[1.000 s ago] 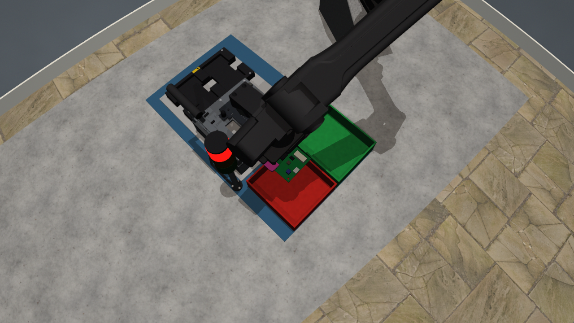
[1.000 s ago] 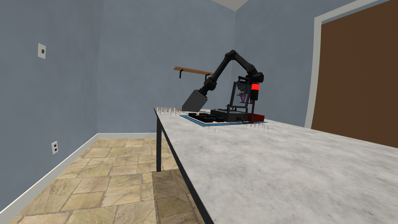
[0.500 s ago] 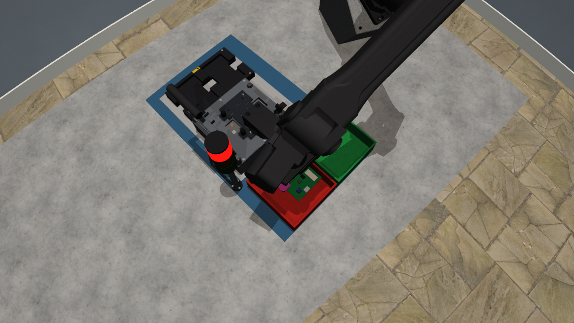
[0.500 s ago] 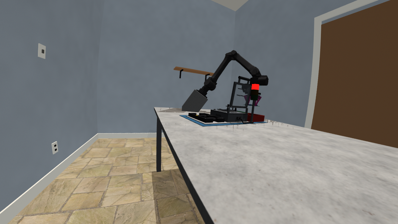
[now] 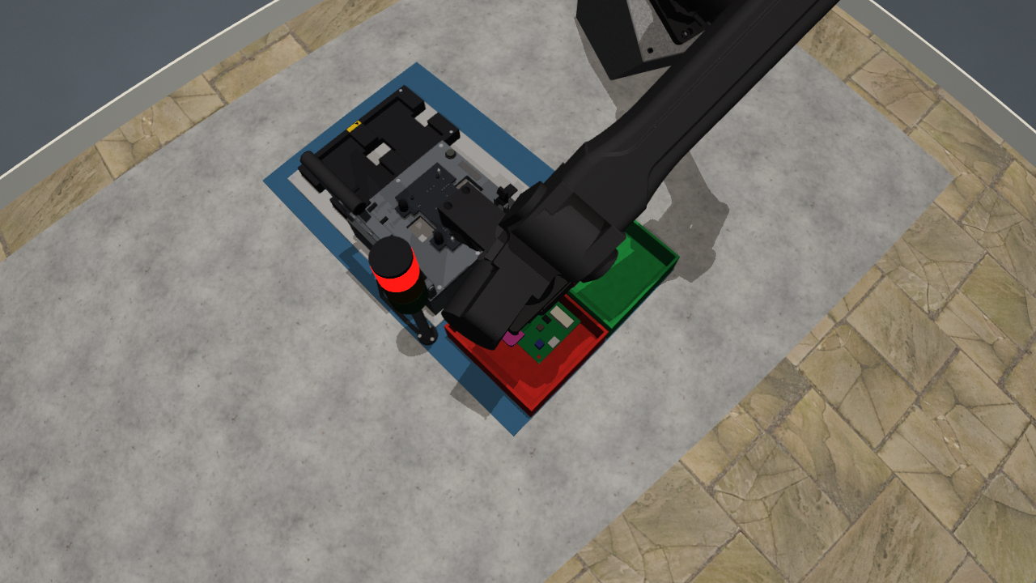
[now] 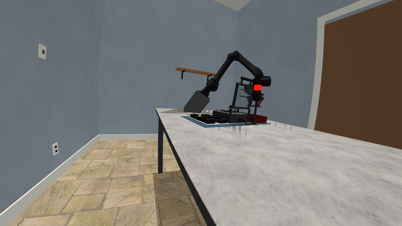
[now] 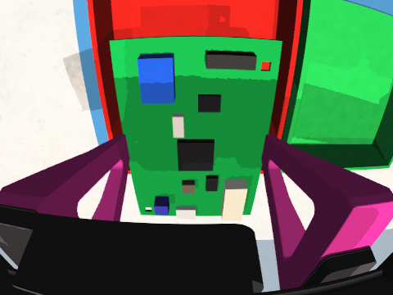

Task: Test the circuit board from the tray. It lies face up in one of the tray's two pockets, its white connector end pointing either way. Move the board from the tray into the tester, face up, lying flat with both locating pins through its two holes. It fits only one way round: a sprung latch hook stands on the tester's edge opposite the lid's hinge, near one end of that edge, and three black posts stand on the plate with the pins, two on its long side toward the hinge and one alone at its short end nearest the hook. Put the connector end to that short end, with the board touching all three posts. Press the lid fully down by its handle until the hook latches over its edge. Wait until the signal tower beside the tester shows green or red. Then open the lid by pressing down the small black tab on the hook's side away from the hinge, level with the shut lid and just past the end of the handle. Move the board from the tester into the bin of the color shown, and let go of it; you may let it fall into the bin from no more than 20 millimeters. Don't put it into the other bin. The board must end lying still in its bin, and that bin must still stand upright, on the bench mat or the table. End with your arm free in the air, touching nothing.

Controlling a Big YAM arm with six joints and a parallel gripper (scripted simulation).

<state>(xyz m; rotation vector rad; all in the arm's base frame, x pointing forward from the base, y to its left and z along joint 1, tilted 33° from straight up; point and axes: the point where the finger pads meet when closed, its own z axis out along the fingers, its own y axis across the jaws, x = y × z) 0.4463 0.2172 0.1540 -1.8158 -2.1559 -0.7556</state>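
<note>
The green circuit board (image 5: 550, 329) hangs face up over the red bin (image 5: 532, 366), toward the side next to the green bin (image 5: 626, 271). My gripper (image 5: 530, 334) is shut on the board across its width. In the wrist view the magenta fingers press the long edges of the board (image 7: 193, 126), its white connector end nearest the wrist, with the red bin (image 7: 193, 11) below it. The side view shows the gripper (image 6: 254, 101) well above the bin rim. The signal tower (image 5: 394, 275) glows red and also shows in the side view (image 6: 257, 87).
The tester (image 5: 427, 210) stands beside the red bin, its plate bare and its lid (image 6: 241, 94) raised upright. The black tray (image 5: 369, 148) lies behind it on the blue mat. The green bin (image 7: 344, 88) adjoins the red bin on the right.
</note>
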